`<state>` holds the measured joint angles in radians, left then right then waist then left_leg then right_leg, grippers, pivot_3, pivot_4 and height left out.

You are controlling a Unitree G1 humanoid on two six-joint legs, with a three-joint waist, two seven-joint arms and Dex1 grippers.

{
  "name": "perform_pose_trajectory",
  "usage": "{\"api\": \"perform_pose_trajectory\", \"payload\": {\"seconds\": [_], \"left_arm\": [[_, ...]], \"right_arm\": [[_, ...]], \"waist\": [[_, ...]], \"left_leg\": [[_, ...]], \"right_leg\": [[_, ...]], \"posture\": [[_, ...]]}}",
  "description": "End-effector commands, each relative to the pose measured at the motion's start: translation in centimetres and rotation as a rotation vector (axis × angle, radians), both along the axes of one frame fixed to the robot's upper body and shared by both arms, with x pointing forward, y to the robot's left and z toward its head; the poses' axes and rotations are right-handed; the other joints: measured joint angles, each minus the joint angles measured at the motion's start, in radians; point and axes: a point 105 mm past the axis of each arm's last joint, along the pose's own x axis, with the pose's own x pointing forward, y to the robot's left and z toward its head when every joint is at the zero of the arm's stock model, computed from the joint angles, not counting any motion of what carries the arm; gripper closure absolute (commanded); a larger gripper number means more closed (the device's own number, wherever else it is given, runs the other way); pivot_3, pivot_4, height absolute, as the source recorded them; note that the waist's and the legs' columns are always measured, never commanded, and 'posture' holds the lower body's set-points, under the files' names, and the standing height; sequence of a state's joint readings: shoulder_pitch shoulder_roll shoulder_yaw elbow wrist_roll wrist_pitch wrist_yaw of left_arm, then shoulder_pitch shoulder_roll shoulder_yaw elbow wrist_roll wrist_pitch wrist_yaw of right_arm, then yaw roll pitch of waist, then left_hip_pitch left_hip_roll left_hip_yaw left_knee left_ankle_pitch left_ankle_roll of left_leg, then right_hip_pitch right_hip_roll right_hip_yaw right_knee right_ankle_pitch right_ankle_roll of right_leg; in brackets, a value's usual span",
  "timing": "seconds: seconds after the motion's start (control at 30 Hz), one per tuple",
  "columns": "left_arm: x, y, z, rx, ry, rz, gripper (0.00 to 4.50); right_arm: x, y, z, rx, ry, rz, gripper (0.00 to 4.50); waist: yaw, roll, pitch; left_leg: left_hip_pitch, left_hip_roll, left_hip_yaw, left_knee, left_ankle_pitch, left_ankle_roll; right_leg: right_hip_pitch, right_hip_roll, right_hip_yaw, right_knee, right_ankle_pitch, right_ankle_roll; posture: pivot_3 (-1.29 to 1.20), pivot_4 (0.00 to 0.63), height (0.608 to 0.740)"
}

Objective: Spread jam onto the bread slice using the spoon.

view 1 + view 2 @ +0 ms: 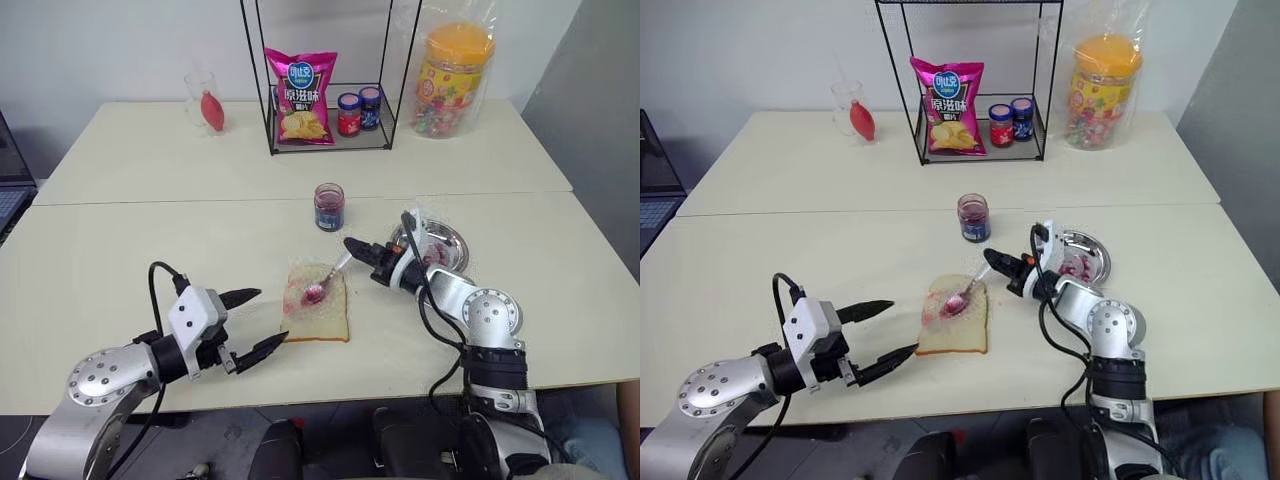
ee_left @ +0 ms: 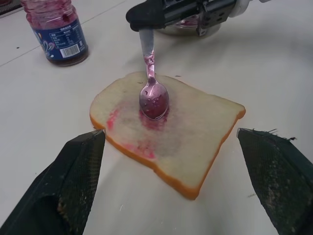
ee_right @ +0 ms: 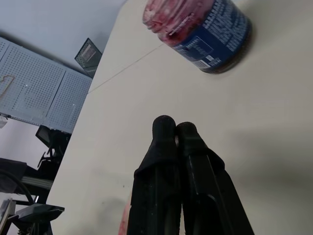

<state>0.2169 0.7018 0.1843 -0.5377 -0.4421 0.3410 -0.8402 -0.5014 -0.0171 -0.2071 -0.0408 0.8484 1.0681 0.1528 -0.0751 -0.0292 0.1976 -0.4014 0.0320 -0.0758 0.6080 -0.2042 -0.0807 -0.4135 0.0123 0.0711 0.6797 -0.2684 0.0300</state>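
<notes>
Lying on the surface, the bread slice is smeared with jam. The spoon is gripped by the closed right tool, its bowl on the smear. The left tool is spread open beside the slice. An open jam jar is seen behind, a metal dish beside.

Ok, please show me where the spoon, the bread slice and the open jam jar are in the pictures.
spoon (image 2: 154, 100): left wrist view, on its bowl.
bread slice (image 2: 195, 142): left wrist view, on bare crumb near the middle.
jam jar (image 1: 329, 208): left eye view, on its blue label.
</notes>
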Motion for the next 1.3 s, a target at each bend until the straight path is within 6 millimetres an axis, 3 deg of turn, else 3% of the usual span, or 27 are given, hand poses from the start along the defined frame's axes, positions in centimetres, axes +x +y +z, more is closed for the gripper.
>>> {"api": "perform_pose_trajectory", "payload": {"seconds": [0.03, 0.23, 0.33, 0.57, 0.73, 0.87, 1.3], "left_arm": [[-0.1, -0.2, 0.3, -0.002, -0.02, -0.012, 0.0], [-0.1, -0.3, 0.2, 0.001, -0.02, -0.014, 0.0], [-0.1, -0.4, 0.4, 0.002, -0.022, -0.012, 0.0], [0.0, -0.5, 0.6, 0.001, -0.027, -0.011, 0.0], [0.1, -0.5, 0.7, -0.003, -0.03, -0.013, 0.0], [-0.1, -0.4, 0.6, -0.004, -0.027, -0.011, 0.0], [-0.1, -0.6, 0.5, -0.009, -0.029, -0.004, 0.0]], "right_arm": [[-0.5, -1.3, 1.0, 0.003, -0.038, -0.005, 4.48], [-1.0, -2.8, 1.4, -0.01, -0.04, -0.004, 4.48], [-0.8, -3.1, 2.8, 0.014, -0.064, -0.004, 4.48], [0.4, -1.5, 4.5, 0.096, -0.07, -0.011, 4.48], [1.3, 0.2, 3.3, 0.09, -0.035, -0.013, 4.48], [0.9, 0.7, 1.8, 0.06, 0.005, 0.001, 4.48], [-0.1, -3.3, 2.2, -0.005, -0.021, -0.043, 4.48]], "waist": [[0.0, 0.0, 0.0], [0.001, 0.0, 0.0], [0.0, 0.0, 0.0], [-0.007, 0.0, 0.0], [-0.008, 0.0, 0.0], [-0.008, 0.0, 0.0], [-0.007, 0.0, 0.0]], "left_leg": [[0.0, 0.0, 0.0, 0.0, 0.0, 0.0], [0.0, 0.0, 0.0, 0.0, 0.0, 0.0], [0.0, 0.0, 0.0, 0.0, 0.0, 0.0], [0.0, 0.0, 0.0, 0.0, 0.0, 0.0], [0.0, 0.0, 0.0, 0.0, 0.0, 0.0], [-0.001, 0.0, 0.0, 0.0, 0.0, 0.0], [-0.001, 0.0, 0.0, 0.0, 0.0, 0.0]], "right_leg": [[0.0, 0.0, 0.0, 0.0, 0.0, 0.0], [0.0, 0.0, 0.0, 0.0, 0.0, 0.0], [0.0, 0.0, 0.0, 0.0, 0.0, 0.0], [0.0, 0.0, 0.0, 0.0, 0.0, 0.0], [0.0, 0.0, 0.0, 0.0, 0.0, 0.0], [0.0, 0.0, 0.0, 0.0, 0.0, 0.0], [0.0, 0.0, 0.0, 0.0, -0.001, -0.001]], "posture": [[0.0, 0.15, 0.74], [0.0, 0.15, 0.74], [0.0, 0.15, 0.74], [0.0, 0.15, 0.74], [0.0, 0.15, 0.74], [0.0, 0.15, 0.74], [0.0, 0.15, 0.74]]}}
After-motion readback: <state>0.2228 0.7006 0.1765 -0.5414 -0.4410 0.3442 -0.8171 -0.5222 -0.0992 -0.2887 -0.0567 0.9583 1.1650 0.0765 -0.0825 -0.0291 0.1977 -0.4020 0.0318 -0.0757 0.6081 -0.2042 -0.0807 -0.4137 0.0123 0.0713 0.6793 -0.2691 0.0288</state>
